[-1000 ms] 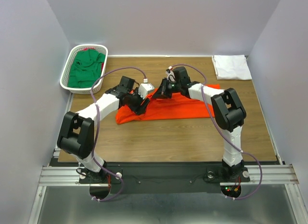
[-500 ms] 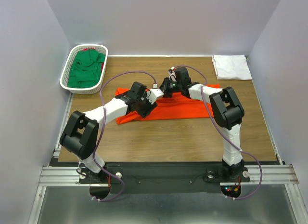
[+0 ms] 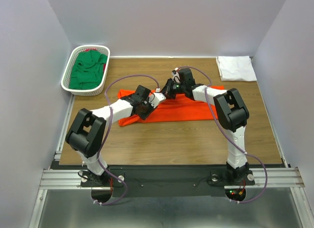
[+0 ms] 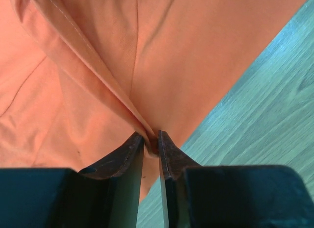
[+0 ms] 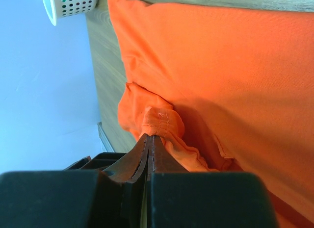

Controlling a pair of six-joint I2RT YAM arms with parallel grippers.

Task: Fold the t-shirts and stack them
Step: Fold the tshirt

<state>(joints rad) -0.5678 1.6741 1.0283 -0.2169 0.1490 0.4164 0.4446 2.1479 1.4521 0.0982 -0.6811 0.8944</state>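
The orange-red t-shirt [image 3: 189, 109] lies spread across the middle of the table, bunched at its left end. My left gripper [image 3: 156, 98] sits at its near edge. In the left wrist view this gripper [image 4: 151, 139] is shut on a raised fold of the orange cloth [image 4: 196, 56]. My right gripper [image 3: 167, 92] is close beside it. In the right wrist view it [image 5: 151, 136] is shut on a stitched hem of the same shirt [image 5: 221, 66]. A white t-shirt [image 3: 236, 67] lies folded at the back right. A dark green t-shirt [image 3: 87, 71] fills the basket.
The white mesh basket [image 3: 67, 73] stands at the back left corner, and its rim [image 5: 73, 5] shows in the right wrist view. Bare wooden table [image 3: 171, 135] lies between the shirt and the arm bases. Grey walls close in the left, right and back sides.
My left arm lowered onto the shirt, and its jaws closed on a fold of orange cloth. The right gripper stayed shut and barely moved.
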